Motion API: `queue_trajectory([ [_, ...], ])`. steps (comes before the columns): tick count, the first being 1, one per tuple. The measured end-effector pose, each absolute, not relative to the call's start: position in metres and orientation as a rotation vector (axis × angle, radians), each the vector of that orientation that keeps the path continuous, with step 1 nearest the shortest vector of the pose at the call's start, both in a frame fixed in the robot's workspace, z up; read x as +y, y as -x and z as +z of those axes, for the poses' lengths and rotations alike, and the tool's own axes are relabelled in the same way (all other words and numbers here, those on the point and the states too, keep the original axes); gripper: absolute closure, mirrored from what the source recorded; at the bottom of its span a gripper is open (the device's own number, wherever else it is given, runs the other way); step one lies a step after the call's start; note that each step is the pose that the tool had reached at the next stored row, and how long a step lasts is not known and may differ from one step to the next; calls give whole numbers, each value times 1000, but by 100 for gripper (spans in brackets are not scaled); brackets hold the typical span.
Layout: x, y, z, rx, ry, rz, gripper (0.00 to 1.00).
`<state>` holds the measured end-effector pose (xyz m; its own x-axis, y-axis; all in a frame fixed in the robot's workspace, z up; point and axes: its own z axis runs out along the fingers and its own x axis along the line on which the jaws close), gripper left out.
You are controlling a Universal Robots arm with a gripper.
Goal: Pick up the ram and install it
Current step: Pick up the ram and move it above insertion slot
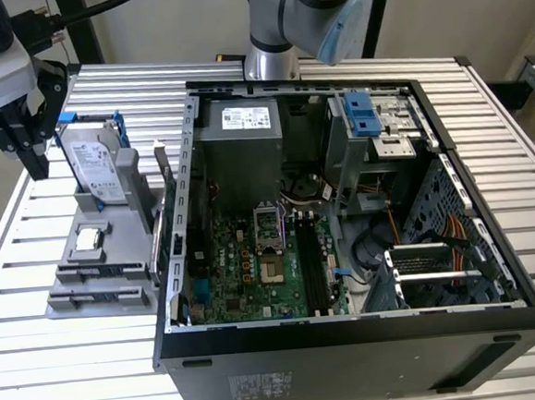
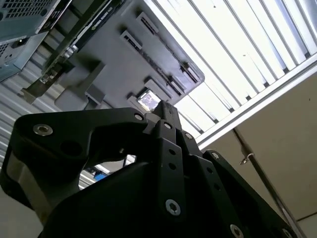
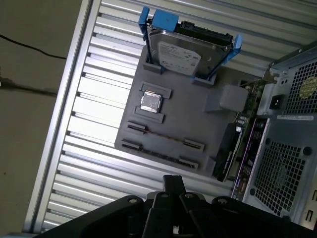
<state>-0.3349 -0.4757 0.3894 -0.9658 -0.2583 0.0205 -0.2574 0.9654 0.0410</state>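
First wrist view: ram (image 3: 163, 135) in gray holder (image 3: 188, 109), hard drive (image 3: 190, 49) beside.

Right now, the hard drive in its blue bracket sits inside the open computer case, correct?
Not quite. The hard drive in its blue bracket stands on the gray holder outside the open computer case, as the exterior view shows.

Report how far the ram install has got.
Done: nothing that shows; the slots on the motherboard look empty. In hand: the tool hovers over the grey holder, beside the hard drive, apart from the ram, which appears to stand on edge in the holder. Left: both the pickup and the install.
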Motion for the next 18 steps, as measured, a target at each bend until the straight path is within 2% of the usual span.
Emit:
queue_trajectory([
  [18, -476, 335, 389, -3064, -553, -57, 100],
])
